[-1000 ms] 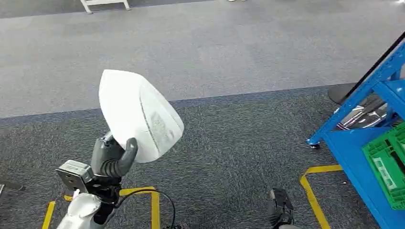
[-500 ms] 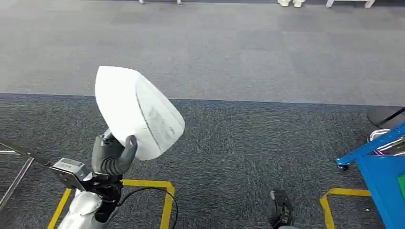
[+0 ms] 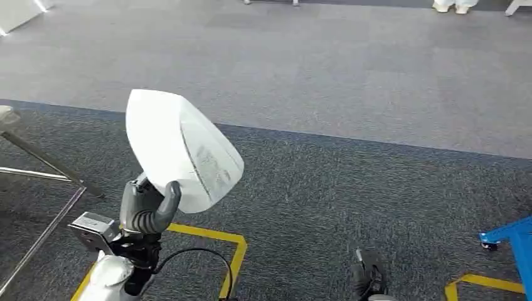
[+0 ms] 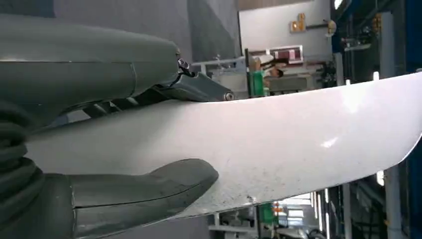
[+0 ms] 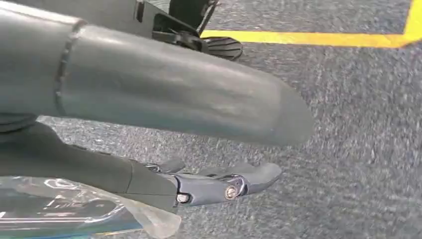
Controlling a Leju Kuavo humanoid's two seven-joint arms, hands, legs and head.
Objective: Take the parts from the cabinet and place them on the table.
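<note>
The left hand (image 3: pixel 148 207), lower left of frame, grips a large white curved plastic shell (image 3: pixel 179 147) upright, likely for carrying; the right hand's (image 5: pixel 164 144) grasp I cannot tell.

An industrial workshop or factory floor. Grey carpet tiles (image 3: pixel 351 81) are marked with yellow floor tape (image 3: pixel 213 237) outlining work zones, and the foot of a blue metal rack (image 3: pixel 511 233) on a caster stands nearby. The left wrist view shows distant shelving and machinery (image 4: pixel 278 64) under bright overhead lights.
</note>
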